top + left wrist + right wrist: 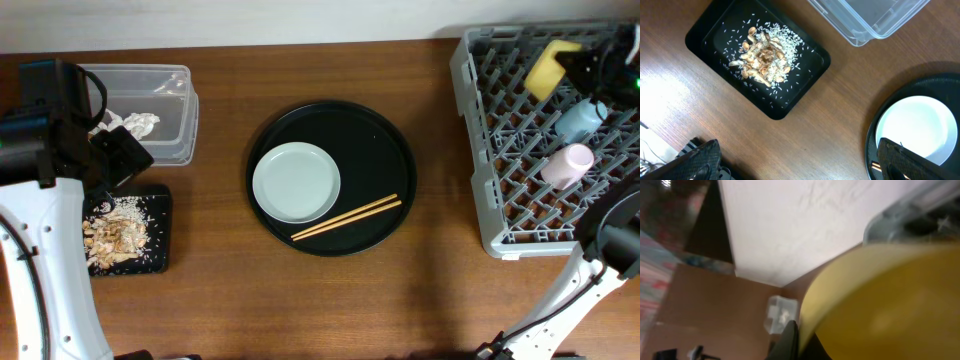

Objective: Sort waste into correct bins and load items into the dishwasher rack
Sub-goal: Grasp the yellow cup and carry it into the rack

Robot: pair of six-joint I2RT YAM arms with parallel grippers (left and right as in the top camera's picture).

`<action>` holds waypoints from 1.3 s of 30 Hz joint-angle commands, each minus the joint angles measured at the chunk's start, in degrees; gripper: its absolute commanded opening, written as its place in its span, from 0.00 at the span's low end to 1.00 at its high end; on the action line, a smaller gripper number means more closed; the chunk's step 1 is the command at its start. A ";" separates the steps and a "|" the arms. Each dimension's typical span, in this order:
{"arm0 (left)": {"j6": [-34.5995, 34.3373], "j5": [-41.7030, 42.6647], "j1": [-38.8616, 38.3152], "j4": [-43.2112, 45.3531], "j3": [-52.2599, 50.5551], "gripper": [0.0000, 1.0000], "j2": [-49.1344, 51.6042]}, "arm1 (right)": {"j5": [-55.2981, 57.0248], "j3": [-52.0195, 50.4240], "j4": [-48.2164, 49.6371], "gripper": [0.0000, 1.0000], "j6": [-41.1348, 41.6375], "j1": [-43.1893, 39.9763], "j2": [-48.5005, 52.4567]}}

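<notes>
Entry, ranged outward from the round black tray. Hazards: on the tray itself we list the pale plate and, just beside it, the chopsticks. Both lie flat, and we judge that a finger may skid off the plate's low rim, or part the thin pair and roll one away. Left of the tray, the flat black tray carries loose food scraps; a careless pass by the arm above could nudge it and scatter grains onto the wood. Far right of the tray, over the dishwasher rack, the yellow bowl hangs tilted. Let go too high or off the pegs, it may tip against the light blue cup nearby. Fingers: the left gripper, left of the tray between the flat black tray and the clear tub, stands spread wide, holding and touching nothing. The right gripper, over the rack's far corner, is closed on the yellow bowl's rim.
</notes>
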 commanded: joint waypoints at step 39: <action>0.11 -0.24 0.20 -0.07 0.33 0.99 -0.59 | 15.08 -2.69 -0.76 0.08 13.38 3.19 0.09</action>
